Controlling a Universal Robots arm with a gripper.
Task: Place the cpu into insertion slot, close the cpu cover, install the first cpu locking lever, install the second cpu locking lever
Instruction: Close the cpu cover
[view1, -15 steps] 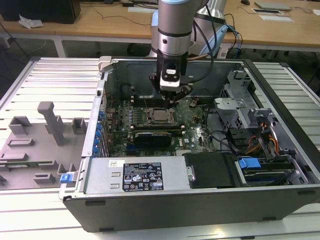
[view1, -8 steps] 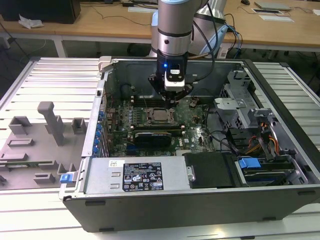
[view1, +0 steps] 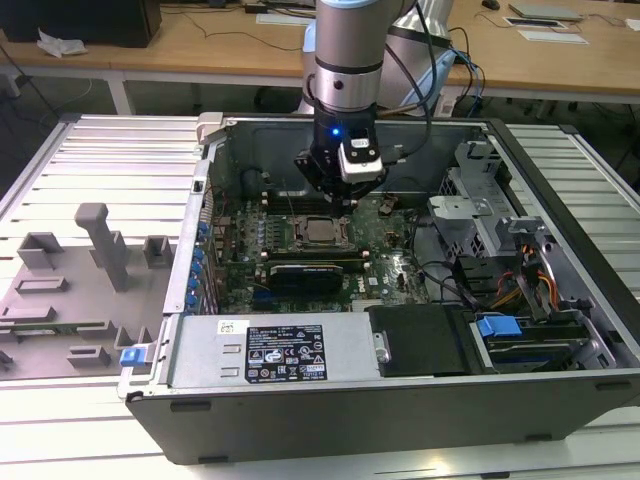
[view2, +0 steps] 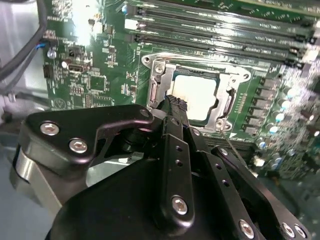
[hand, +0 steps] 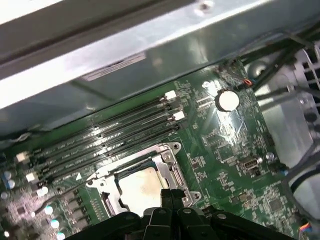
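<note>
Here, the black, screw-studded tool (view1: 343, 198) hangs inside an open steel computer case (view1: 400, 420) that lies on a ribbed aluminium counter (view1: 110, 150). In both wrist views its slim fingers are pressed together with nothing between them, their tips (hand: 172, 192) just above the near edge of the socket. The cpu (view2: 195, 95), a flat square with a matte, pale beige metal top, sits in the insertion slot (hand: 109, 204), whose black rim peeks out beside it. The cpu cover (view2: 162, 80), a thin silver-grey stamped frame, lies down around the chip, which shows through its square window. A glossy green motherboard (hand: 220, 145) surrounds them, with long black memory slots (hand: 110, 135) and a round, shiny coin-cell battery (hand: 227, 100) nearby.
</note>
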